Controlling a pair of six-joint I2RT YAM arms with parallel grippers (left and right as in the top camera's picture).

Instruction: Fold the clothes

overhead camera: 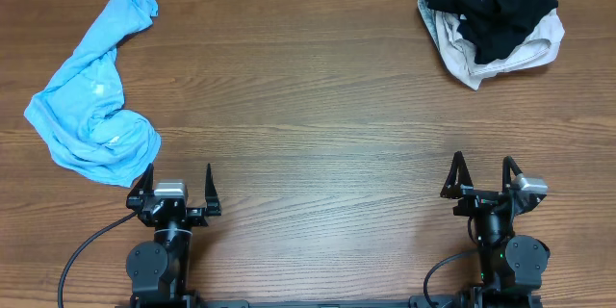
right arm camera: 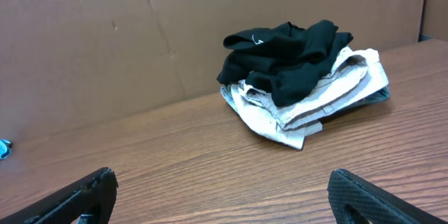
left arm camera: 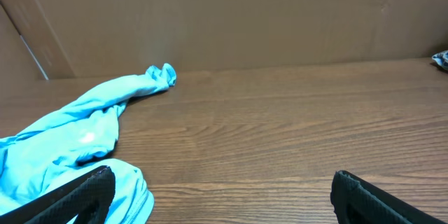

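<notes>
On the left half of the wooden worktop (overhead camera: 318,106) we see the light blue T-shirt (overhead camera: 91,106), crumpled, not folded, strung out as a long bunch from the far left corner down toward the near edge. Its near lobe lies just beside the left tool (overhead camera: 179,175); whether they touch, we cannot tell. Left tool is released, jaws spread wide, nothing between them, sitting at the near edge and pointing at the far side. Left wrist view: both fingers (left arm camera: 77,196) at the bottom corners, blue cloth partly behind the left one, bare wood between them. Right tool (overhead camera: 482,168) is released too, jaws wide, empty, at the near right edge, well apart from the T-shirt. Far right corner: we see a black garment (overhead camera: 496,0) heaped on top of a beige garment (overhead camera: 505,58), both bunched, touching, well apart from either tool. Brown cardboard wall (left arm camera: 210,21) stands along the far edge of the worktop. White marks show on the blue cloth, too small to read.
</notes>
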